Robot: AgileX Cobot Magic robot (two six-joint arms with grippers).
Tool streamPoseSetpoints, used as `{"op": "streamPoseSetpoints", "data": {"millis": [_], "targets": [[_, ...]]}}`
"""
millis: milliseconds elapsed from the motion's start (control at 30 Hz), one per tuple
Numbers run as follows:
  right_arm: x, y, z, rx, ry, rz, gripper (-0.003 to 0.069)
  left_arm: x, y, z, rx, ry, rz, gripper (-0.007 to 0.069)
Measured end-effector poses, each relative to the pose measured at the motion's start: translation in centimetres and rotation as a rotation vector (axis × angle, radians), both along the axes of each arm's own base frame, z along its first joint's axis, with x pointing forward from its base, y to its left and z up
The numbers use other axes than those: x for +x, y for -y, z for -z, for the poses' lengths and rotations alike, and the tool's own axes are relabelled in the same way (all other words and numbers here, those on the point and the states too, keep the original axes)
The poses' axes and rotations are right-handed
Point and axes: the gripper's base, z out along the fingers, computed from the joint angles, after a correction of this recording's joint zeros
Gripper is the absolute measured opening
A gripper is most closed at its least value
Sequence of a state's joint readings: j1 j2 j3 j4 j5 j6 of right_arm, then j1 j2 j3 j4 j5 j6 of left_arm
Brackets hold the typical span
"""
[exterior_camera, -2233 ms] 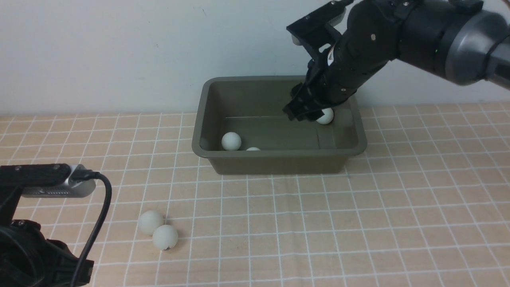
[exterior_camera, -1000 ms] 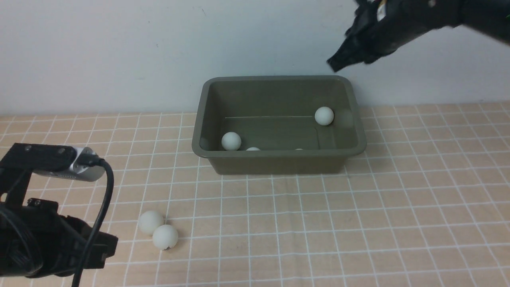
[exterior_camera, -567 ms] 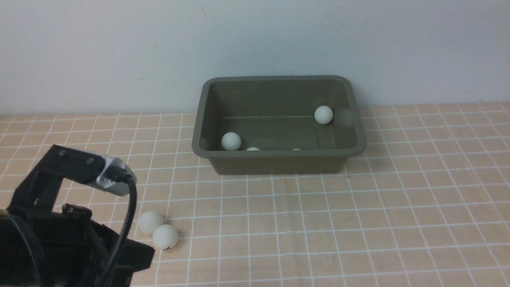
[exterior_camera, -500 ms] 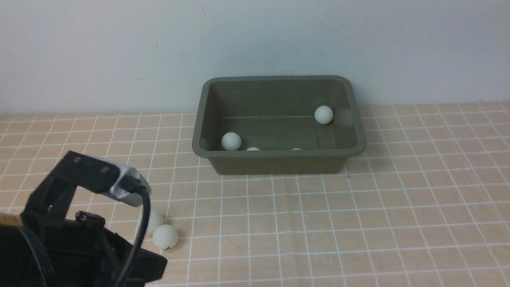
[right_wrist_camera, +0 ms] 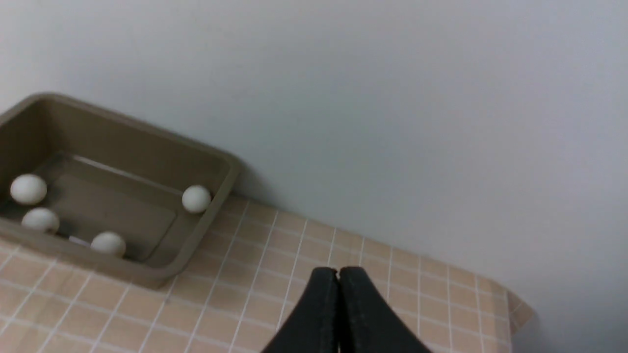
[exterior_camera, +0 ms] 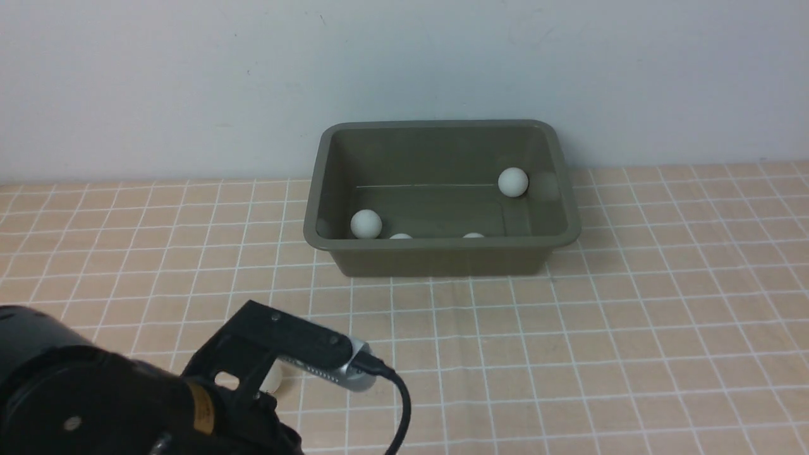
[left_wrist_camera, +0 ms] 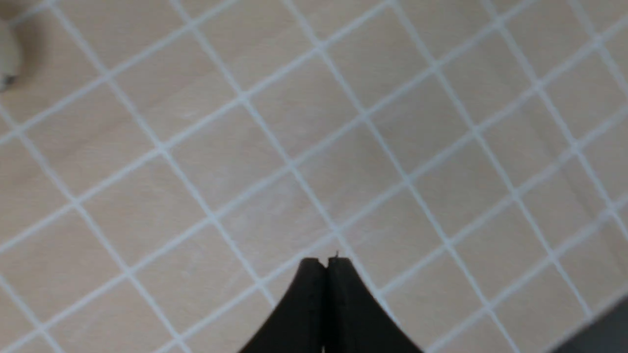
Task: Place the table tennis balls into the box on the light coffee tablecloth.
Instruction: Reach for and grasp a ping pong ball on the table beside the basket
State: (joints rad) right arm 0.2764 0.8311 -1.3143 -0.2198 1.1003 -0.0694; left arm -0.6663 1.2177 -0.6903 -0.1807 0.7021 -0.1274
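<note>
**Both grippers pinched shut and empty, four balls in the box**

The left gripper (left_wrist_camera: pixel 326 264) has its two black fingers pressed flat together. There is no gap at the tips and nothing is held between them. It hangs over a bare patch of the light coffee tablecloth (left_wrist_camera: pixel 294 122); whether the tips touch the cloth I cannot tell. At the very edge of its wrist view a sliver of one white ball (left_wrist_camera: pixel 5 59) lies on the cloth, well apart from the fingertips. From the front, the left arm (exterior_camera: pixel 95 398) fills the ground nearer than the box and to its left. It carries a silver wrist camera (exterior_camera: pixel 332 368) with a black cable (exterior_camera: pixel 402 404). A small patch of white ball shows just beneath the camera mount.

The right gripper (right_wrist_camera: pixel 338 274) is likewise closed tip to tip and empty. It is held in the air well to the right of the box and is out of the front view.

The box (exterior_camera: pixel 442 245) stands on the cloth against the pale wall (exterior_camera: pixel 189 82). Four table tennis balls (exterior_camera: pixel 513 182) lie inside it. One is at the far right, one (exterior_camera: pixel 366 224) at the near left, and two are half hidden behind the near rim.
</note>
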Motion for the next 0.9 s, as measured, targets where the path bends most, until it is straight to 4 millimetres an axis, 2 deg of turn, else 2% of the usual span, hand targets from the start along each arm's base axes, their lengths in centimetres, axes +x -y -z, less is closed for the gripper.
{"op": "streamPoseSetpoints", "data": {"millis": [67,233,367,500,700,900], "targets": [[-0.9,0.2,1.6,0.001,-0.020,-0.006,-0.0018,1.6,-0.1,-0.5,0.042,0.023,-0.077,-0.0069],[-1.9,0.2,4.2,0.013,-0.076,-0.024,-0.0018,4.9,-1.0,-4.2,0.073,0.129,-0.230,-0.0069],[-1.9,-0.3,5.8,0.045,-0.133,-0.052,-0.0018,6.2,-2.4,-7.0,0.114,0.166,-0.333,-0.0067],[-1.8,-0.6,6.4,0.047,-0.159,-0.086,-0.0018,6.5,-3.4,-7.2,0.151,0.143,-0.373,-0.0046],[-1.9,-0.9,6.5,0.037,-0.166,-0.123,-0.0018,7.4,-3.7,-6.3,0.183,0.114,-0.394,0.0040],[-2.0,-1.2,6.5,0.036,-0.173,-0.159,-0.0018,8.5,-3.4,-4.8,0.230,0.089,-0.388,0.0203]]}}
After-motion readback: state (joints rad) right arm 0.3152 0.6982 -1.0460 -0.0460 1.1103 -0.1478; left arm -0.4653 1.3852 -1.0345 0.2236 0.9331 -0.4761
